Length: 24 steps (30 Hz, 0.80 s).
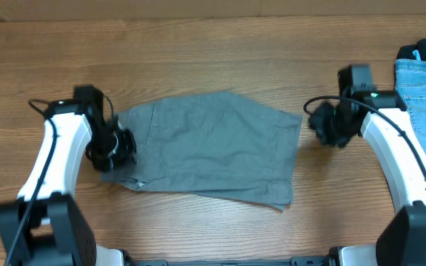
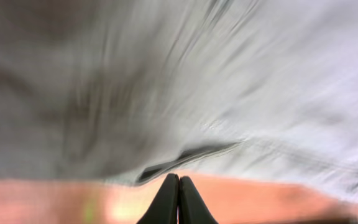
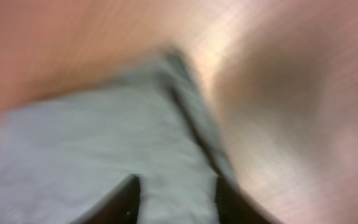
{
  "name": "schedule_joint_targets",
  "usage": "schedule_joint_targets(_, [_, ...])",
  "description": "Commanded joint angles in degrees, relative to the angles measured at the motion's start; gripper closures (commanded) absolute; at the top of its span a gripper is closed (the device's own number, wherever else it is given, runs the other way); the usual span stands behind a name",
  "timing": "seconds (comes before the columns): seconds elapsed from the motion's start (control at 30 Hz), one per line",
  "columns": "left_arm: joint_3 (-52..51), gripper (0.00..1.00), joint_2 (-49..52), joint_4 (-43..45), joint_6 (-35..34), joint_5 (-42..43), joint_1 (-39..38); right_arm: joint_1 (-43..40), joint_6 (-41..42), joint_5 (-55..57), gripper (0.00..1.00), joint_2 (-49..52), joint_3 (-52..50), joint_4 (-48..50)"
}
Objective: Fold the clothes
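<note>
Grey shorts [image 1: 213,148], light blue jeans [image 1: 424,92], brown table [image 1: 198,52].

Overhead looks straight down; both wrist views close, blurred, sharing grey shorts [image 1: 213,148].

The shorts [image 1: 213,148] lie flat on the table [image 1: 198,44], roughly at its middle, their long side running from left to right. The left gripper [image 1: 113,148] sits at the shorts' left end, over the corner nearest the front edge. In the left wrist view the cloth spreads just beyond the fingertips [image 2: 179,186]. The right gripper [image 1: 328,124] stands just beside the shorts' right end, with a corner of the cloth ahead of its fingers [image 3: 129,199]. The jeans [image 1: 424,92] lie at the right edge towards the far right corner, well apart from the shorts, with the right gripper between them.
</note>
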Motion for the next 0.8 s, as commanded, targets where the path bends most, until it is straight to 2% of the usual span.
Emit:
schedule_joint_targets(0.0, [2.1,0.96,-2.1,4.8,1.1,-0.2,-1.7,2.3,-4.3,-1.5,0.48,-0.9,1.4,3.0])
schedule_joint_targets(0.03, [2.1,0.96,-1.9,7.8,1.2,0.2,-2.4,3.1,-4.3,-1.5,0.5,-0.5,1.2,4.5])
schedule_joint_targets(0.07, [2.1,0.96,-1.3,10.6,1.1,0.2,-3.2,4.4,-4.3,-1.5,0.6,0.3,0.9,6.4])
schedule_joint_targets(0.17, [2.1,0.96,1.2,15.2,1.2,0.2,-4.8,6.3,-3.8,-1.5,0.62,2.6,0.8,8.8])
schedule_joint_targets(0.23, [2.1,0.96,4.1,18.4,1.4,0.2,-6.0,8.0,-3.8,-1.6,0.67,5.7,0.8,10.4])
schedule_joint_targets(0.37, [2.1,0.96,11.0,21.9,0.9,-0.4,-6.7,9.6,-3.6,-1.7,0.82,12.6,0.8,11.3])
schedule_joint_targets(0.47, [2.1,0.96,17.3,22.3,0.9,-2.4,-5.7,9.0,-0.2,0.5,0.91,18.5,0.8,8.5])
schedule_joint_targets(0.57, [2.1,0.96,21.0,22.1,0.9,-5.6,-4.6,8.0,-0.2,1.0,0.96,21.8,0.8,6.9])
schedule_joint_targets(0.77, [2.1,0.96,26.5,22.1,0.9,-7.1,-0.7,4.9,0.5,3.3,0.96,27.1,0.8,6.1])
